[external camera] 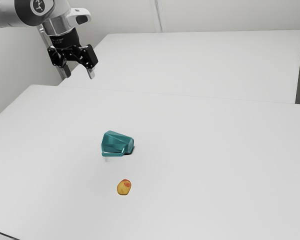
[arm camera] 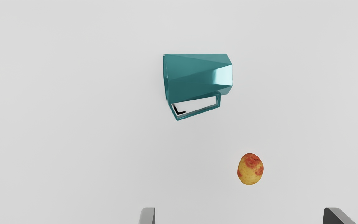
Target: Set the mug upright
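Teal mug (arm camera: 194, 74) is laid on its side, tool's (external camera: 79, 76) spread wide with nothing gripped, and a round black logo's (external camera: 38, 5) printed on the arm (external camera: 7, 14).

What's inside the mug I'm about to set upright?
I can't tell: the mug lies on its side and its walls hide the interior. Nothing visibly sticks out past its rim. The red-and-yellow item is outside it.

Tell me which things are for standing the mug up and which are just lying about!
For the job:
teal mug, lying on its side
black two-finger gripper, open and empty
white table, under the mug

Just lying about:
yellow-and-red fruit
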{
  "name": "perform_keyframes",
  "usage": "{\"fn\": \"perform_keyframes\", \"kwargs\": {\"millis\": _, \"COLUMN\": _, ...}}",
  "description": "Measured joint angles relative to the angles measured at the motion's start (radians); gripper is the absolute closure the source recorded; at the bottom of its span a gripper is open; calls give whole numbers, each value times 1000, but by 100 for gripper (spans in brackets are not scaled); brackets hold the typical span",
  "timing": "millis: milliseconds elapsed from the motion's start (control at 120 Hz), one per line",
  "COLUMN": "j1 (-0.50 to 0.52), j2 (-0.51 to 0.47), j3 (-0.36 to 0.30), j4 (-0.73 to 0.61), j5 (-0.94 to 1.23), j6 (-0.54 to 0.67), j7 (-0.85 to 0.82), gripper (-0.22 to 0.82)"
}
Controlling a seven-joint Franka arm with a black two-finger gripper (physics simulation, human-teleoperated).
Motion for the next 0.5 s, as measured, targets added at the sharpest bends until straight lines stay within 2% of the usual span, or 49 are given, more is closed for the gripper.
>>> {"fn": "perform_keyframes", "kwargs": {"millis": 325, "j1": -2, "j2": -21, "j3": 4, "j4": -28, "j5": 1, "j6": 1, "j7": 1, "gripper": 2}}
{"fn": "perform_keyframes", "kwargs": {"millis": 500, "j1": 35, "j2": -58, "j3": 9, "j4": -102, "j5": -6, "j6": 43, "j7": 15, "gripper": 2}}
